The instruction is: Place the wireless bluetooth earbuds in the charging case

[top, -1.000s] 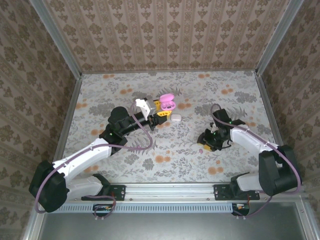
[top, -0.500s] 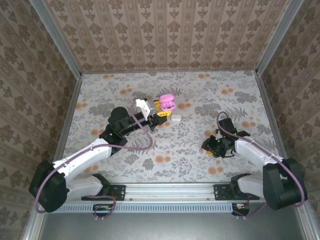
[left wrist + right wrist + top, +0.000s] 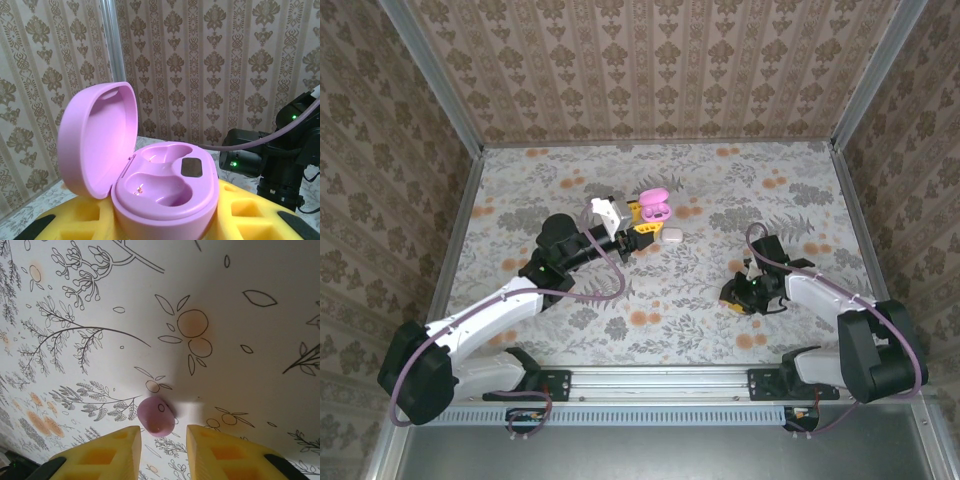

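Your left end effector (image 3: 165, 221) pinches pink charging case (image 3: 165, 187), lid (image 3: 97, 135) tipped back, both wells bare and facing up, likely presented for loading. Just beside it, white case (image 3: 672, 236) on tabletop (image 3: 780, 190). Well right of pink charging case, your right end effector (image 3: 163, 431) straddles pink earbud (image 3: 156, 415) lying on tabletop, pads narrowly spread, no pinch yet.
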### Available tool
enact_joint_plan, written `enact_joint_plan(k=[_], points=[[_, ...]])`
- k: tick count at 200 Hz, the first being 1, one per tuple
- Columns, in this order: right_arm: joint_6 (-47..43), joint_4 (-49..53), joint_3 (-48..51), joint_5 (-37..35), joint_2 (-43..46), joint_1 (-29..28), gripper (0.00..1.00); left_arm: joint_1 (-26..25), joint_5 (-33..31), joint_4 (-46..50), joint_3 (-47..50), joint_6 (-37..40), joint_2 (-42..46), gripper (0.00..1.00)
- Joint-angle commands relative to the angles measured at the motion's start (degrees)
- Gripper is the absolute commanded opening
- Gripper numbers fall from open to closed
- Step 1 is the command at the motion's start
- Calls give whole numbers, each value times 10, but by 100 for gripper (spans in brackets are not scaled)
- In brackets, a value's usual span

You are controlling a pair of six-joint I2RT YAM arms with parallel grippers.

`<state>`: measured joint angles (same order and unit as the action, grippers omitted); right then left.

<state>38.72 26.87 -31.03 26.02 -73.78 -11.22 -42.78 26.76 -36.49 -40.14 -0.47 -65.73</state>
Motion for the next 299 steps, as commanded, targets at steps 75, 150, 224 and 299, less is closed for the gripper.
enact_joint_plan(k=[75,150,224,299], points=[[-27,4,-23,14,-39,2,29,-5,4,-23,-5,-12,4,33],[-29,-6,-31,20,-53,-2,29,-5,7,-22,-8,-15,-2,33],[-33,-7,-49,23,-85,-17,29,-5,6,-19,-9,-14,-1,33],[-39,-10,-60,30,-95,-21,28,-5,6,-16,-11,-12,-1,33]])
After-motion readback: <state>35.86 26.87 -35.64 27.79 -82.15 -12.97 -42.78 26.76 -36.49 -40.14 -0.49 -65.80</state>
